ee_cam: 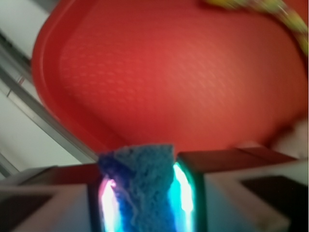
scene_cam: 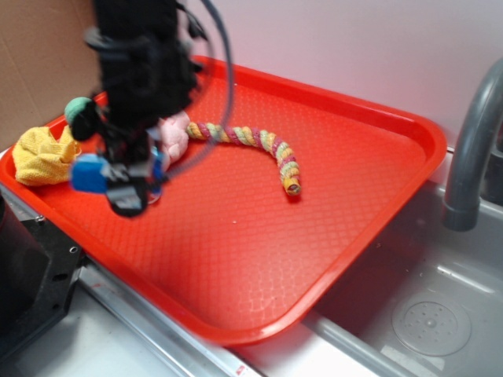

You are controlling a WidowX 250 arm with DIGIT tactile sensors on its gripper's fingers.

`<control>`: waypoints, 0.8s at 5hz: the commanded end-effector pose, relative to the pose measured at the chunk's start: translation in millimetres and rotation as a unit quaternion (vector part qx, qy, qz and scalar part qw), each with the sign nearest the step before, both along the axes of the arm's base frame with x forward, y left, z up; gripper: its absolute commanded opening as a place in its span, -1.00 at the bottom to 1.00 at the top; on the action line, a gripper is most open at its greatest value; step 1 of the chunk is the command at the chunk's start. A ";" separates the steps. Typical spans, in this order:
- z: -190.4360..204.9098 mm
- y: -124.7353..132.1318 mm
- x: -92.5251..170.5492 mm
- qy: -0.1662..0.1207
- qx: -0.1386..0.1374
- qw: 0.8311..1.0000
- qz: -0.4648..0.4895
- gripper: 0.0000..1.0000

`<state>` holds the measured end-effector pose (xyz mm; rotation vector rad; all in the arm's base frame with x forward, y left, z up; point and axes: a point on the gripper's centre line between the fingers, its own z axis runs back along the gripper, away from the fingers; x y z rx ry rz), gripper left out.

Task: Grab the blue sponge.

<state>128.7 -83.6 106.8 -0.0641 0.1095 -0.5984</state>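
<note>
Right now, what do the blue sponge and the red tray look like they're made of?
The blue sponge, pinched in the gripper, looks like soft foam: rough, porous, matte, ragged top edge. The red tray looks like hard moulded plastic: fine diamond-textured floor, smooth raised rim with a slight sheen.

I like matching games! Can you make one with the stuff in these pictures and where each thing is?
Things:
1. sponge
2. rope
3. yellow cloth
4. faucet

Places:
A. beside the tray, over the sink
B. tray's left corner
C. between the fingers
D. curled across the tray's middle

Pairs: 1-C, 2-D, 3-B, 4-A
</note>
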 end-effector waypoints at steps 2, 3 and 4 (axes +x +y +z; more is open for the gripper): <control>61.1 19.7 7.3 -0.056 0.015 0.930 0.362 -1.00; 73.4 23.5 10.3 -0.077 0.009 0.907 0.415 -1.00; 90.3 21.4 14.2 -0.085 0.017 0.905 0.417 -1.00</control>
